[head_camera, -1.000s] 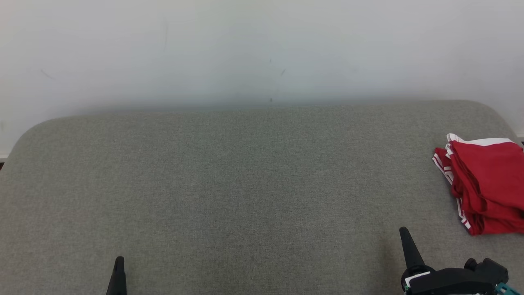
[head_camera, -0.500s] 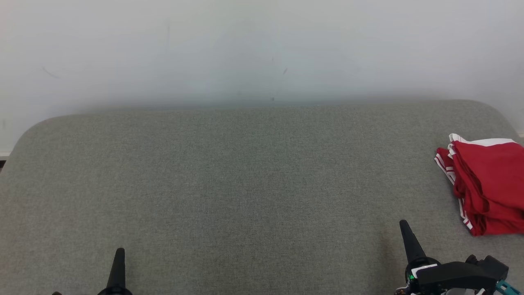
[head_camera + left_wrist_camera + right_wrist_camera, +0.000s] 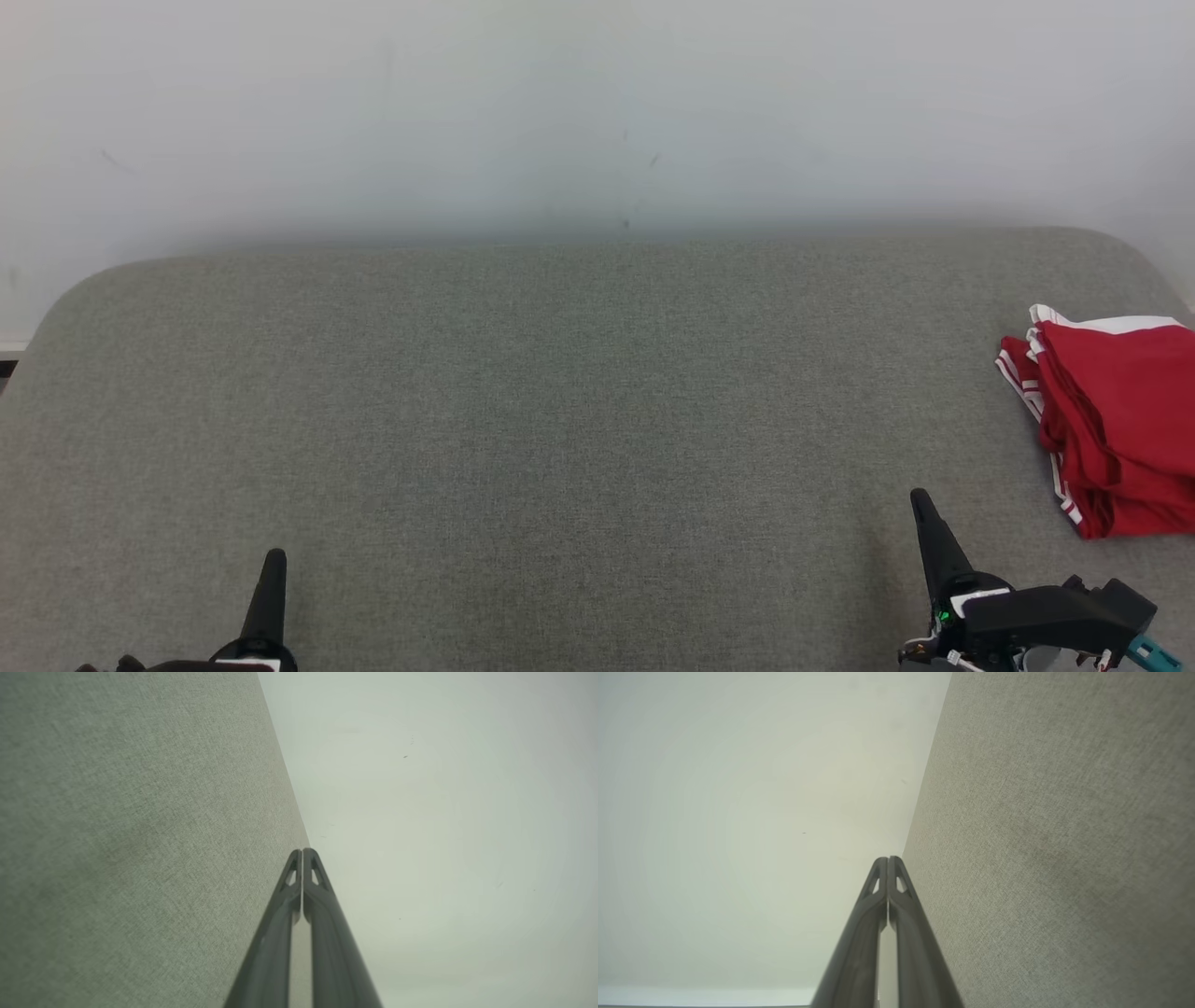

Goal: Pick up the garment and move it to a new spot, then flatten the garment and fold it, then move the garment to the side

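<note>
The garment point(image 3: 1116, 420) is red with white stripes and lies folded in a stack at the far right of the grey surface, partly cut off by the head view's edge. My right gripper point(image 3: 922, 504) is shut and empty at the lower right, left of and nearer than the garment, apart from it. At the lower left my left gripper point(image 3: 274, 562) is shut too, with nothing in it. In the left wrist view the left gripper point(image 3: 302, 851) has its two fingers pressed together. The right gripper point(image 3: 887, 859) looks the same in the right wrist view.
The grey fabric surface point(image 3: 560, 420) spreads across the whole head view, with rounded far corners. A pale wall point(image 3: 597, 112) rises right behind its far edge. The wall point(image 3: 444, 835) and the fabric surface point(image 3: 1064, 835) also show in the wrist views.
Both grippers have risen a little higher into the head view, fingers still shut. The picture has shifted slightly; the garment lies as before.
</note>
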{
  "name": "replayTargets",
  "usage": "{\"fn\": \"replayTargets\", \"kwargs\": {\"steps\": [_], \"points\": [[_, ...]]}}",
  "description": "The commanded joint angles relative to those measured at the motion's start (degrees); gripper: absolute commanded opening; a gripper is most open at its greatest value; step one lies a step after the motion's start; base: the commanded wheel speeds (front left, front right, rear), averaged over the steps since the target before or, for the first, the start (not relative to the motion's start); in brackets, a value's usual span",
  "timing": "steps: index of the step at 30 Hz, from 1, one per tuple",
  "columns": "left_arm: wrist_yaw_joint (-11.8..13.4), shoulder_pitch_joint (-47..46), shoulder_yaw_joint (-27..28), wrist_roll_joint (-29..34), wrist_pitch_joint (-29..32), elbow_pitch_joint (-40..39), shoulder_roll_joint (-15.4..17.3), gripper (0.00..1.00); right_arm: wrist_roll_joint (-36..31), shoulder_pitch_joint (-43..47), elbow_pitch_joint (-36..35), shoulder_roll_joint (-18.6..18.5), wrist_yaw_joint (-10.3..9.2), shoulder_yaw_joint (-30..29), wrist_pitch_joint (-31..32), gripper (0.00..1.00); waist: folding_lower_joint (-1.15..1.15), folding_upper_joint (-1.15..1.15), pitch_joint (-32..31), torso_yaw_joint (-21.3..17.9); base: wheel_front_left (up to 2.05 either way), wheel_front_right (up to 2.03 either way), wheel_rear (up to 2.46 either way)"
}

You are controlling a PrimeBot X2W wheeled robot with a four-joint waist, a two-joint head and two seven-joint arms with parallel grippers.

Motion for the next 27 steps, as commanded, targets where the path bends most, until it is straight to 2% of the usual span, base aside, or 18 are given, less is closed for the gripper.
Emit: {"fn": "replayTargets", "kwargs": {"steps": [1,27], "points": [[-0.13,-1.20,0.30,-1.53,0.35,-0.07,0.22,0.00,1.32,-0.78,-0.13,0.10,-0.09,-0.11,0.42,0.00,0.00,0.00,0.02,0.03,0.00,0.00,0.00],[-1.05,-3.27,1.05,-11.92,3.26,0.34,0.24,0.00,12.62,-2.52,0.31,0.14,-0.11,-0.45,2.27,0.00,0.00,0.00,0.35,0.60,0.00,0.00,0.00]]}}
